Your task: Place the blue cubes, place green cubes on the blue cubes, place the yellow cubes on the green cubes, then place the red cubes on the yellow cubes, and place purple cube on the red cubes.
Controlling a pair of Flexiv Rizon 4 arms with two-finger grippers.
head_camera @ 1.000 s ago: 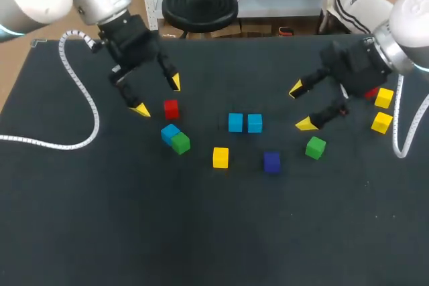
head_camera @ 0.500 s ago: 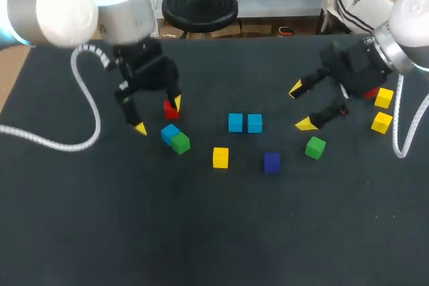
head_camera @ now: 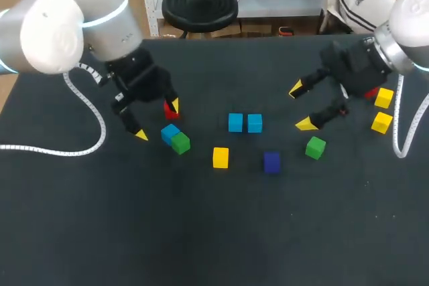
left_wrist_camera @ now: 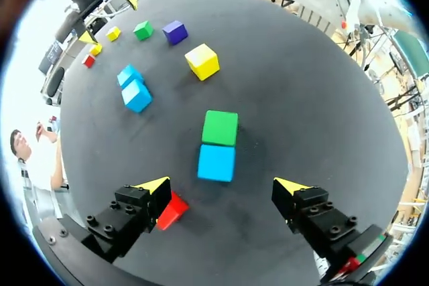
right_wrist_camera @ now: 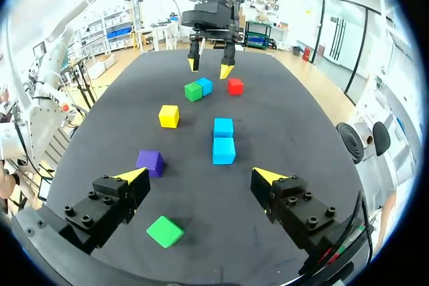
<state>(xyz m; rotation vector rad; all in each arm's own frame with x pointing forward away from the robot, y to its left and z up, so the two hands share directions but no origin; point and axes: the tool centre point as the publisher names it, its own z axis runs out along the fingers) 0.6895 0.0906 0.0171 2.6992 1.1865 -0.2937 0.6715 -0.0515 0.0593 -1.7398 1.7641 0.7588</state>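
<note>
Blue cube [left_wrist_camera: 216,163] lies on the counter [head_camera: 201,232] just ahead of the left gripper [left_wrist_camera: 221,184], between its spread fingers. A green cube [left_wrist_camera: 220,127] touches its far side, and a red cube [left_wrist_camera: 171,209] sits just beside one finger. That gripper has come nearer to them than a second ago. The right gripper [head_camera: 301,106], also spread, has not moved. Another green cube [head_camera: 315,147] lies near it.
</note>
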